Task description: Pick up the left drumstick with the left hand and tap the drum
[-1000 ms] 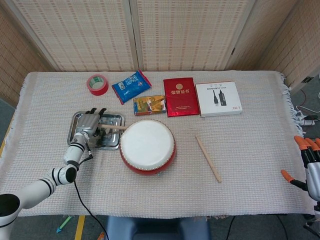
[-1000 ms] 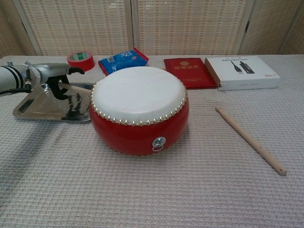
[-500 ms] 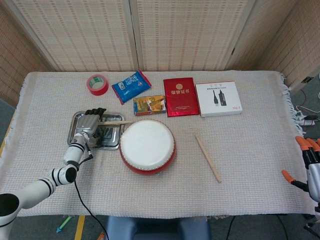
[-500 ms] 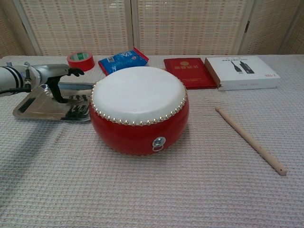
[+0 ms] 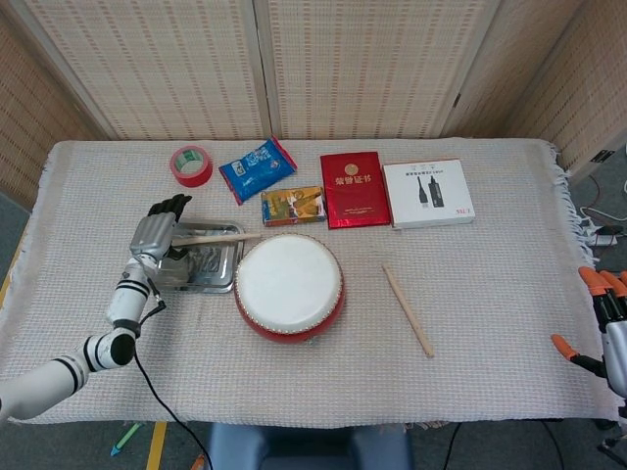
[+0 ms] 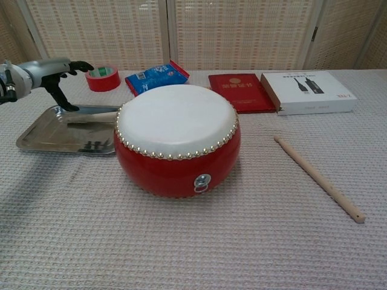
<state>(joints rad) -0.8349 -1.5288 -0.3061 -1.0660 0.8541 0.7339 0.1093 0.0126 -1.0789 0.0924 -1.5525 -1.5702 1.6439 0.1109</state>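
Observation:
The red drum (image 5: pixel 289 286) with a white skin stands mid-table, also plain in the chest view (image 6: pixel 175 139). The left drumstick (image 5: pixel 220 237) lies across the metal tray (image 5: pixel 211 272), its tip at the drum's far-left rim; the chest view shows this drumstick (image 6: pixel 91 117) low on the tray (image 6: pixel 42 136). My left hand (image 5: pixel 155 235) hovers over the tray's left end, raised (image 6: pixel 51 72), fingers apart, one dark finger pointing down near the stick's handle end. It holds nothing that I can see. My right hand (image 5: pixel 607 333) waits at the table's right edge, fingers spread and empty.
A second drumstick (image 5: pixel 407 310) lies right of the drum. Along the back are a red tape roll (image 5: pixel 191 165), a blue packet (image 5: pixel 257 168), a small colourful box (image 5: pixel 293 206), a red booklet (image 5: pixel 354 189) and a white box (image 5: pixel 427 193).
My left hand has lifted. The drumstick has dropped from its raised angle to lie low on the tray.

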